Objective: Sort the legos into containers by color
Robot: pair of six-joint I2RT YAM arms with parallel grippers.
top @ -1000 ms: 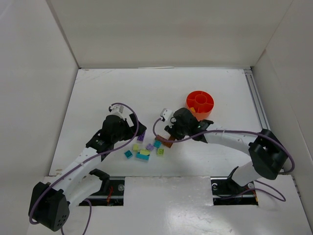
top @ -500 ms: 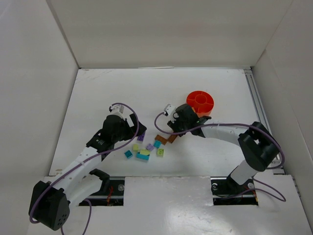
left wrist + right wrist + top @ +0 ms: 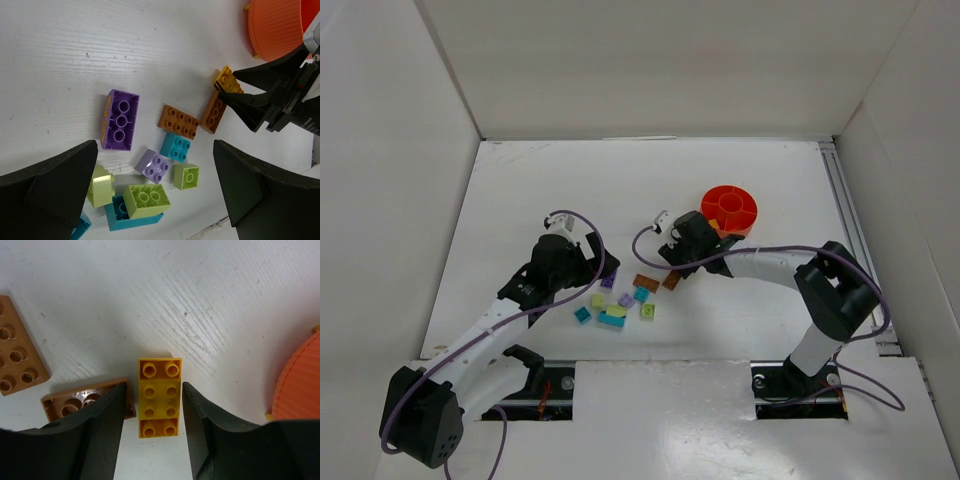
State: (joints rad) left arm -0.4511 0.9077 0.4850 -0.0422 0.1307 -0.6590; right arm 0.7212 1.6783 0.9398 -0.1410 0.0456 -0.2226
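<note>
Compared with a second ago, the right gripper (image 3: 153, 390) is being shown drawn away from the loose pile and nearer the orange bowl (image 3: 706, 203). Two brown bricks are being seen where only one showed beside it. Its fingers are being held parted, down at the table (image 3: 540, 200), and a yellow brick (image 3: 160, 397) is being straddled between them, lying flat with studs up. A thin strip of table is being left between that brick and the finger on the brown side, while the other finger is being kept right at the brick's edge; no clamp is being shown. One brown brick (image 3: 214, 111) is being partly covered by a finger, just beside the yellow one. The longer brown brick (image 3: 178, 121) is lying a little apart. The bowl's ribbed wall is being seen near the yellow brick, not touching it.

The left gripper (image 3: 154, 146) is being held wide open over the other legos, with nothing gripped. Below it are a purple brick (image 3: 120, 120), a teal brick (image 3: 175, 146), a lilac brick (image 3: 154, 166) and a small lime brick (image 3: 186, 176). A lime brick (image 3: 146, 200) is being carried on a second teal one (image 3: 116, 212), with a pale yellow-green brick (image 3: 101, 186) beside them.
</note>
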